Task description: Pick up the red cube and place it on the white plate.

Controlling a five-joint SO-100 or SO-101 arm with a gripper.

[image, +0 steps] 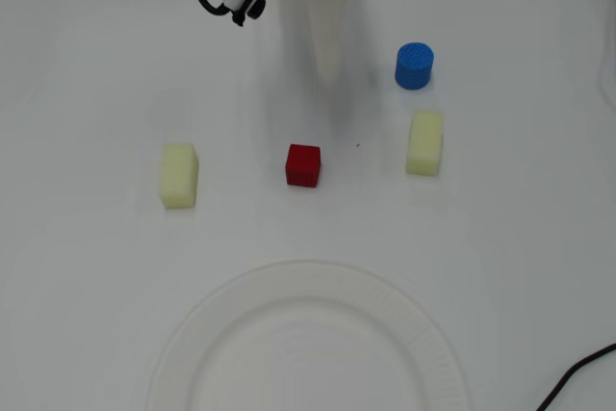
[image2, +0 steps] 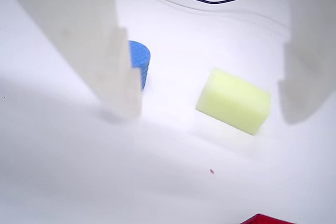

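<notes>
The red cube (image: 302,165) sits on the white table, mid-scene in the overhead view; only its top edge shows at the bottom of the wrist view (image2: 265,219). The white plate (image: 308,348) lies at the bottom centre, empty, partly cut off by the frame edge. My gripper (image: 327,64) hangs above the table beyond the cube, not touching it. In the wrist view my gripper (image2: 210,111) is open and empty, with its two white fingers (image2: 113,61) spread wide.
A pale yellow block (image: 424,142) lies right of the cube and shows between my fingers in the wrist view (image2: 233,100). A blue ribbed cylinder (image: 414,64) stands beyond it. Another yellow block (image: 179,174) lies left. A black cable (image: 577,377) crosses the bottom right corner.
</notes>
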